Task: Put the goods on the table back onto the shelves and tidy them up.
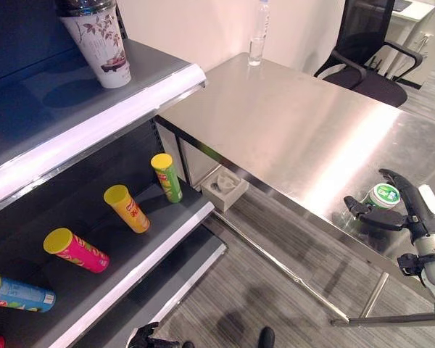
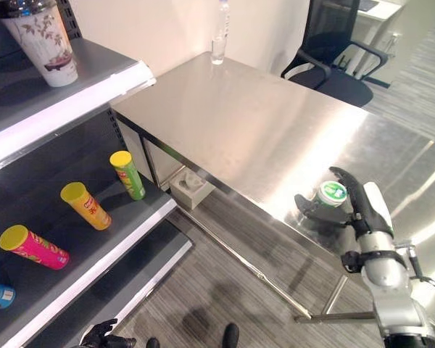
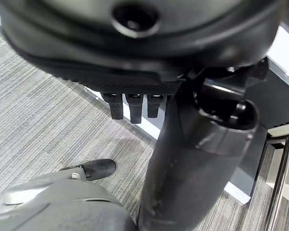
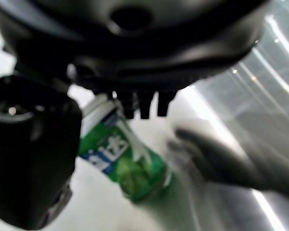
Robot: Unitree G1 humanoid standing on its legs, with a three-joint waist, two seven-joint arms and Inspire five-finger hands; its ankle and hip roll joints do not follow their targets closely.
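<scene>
Right robot hand (image 2: 359, 206) spread around green bottle (image 2: 332, 193) — on table (image 2: 261, 123).

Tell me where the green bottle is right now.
The green bottle stands on the steel table near its front edge, on the robot's right, between the thumb and fingers of the right hand.

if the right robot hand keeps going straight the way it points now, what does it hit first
Most likely the green canister with the white lid, standing on the steel table. The right robot hand is open, thumb and fingers spread to either side of it. Whether they already touch it is unclear.
</scene>
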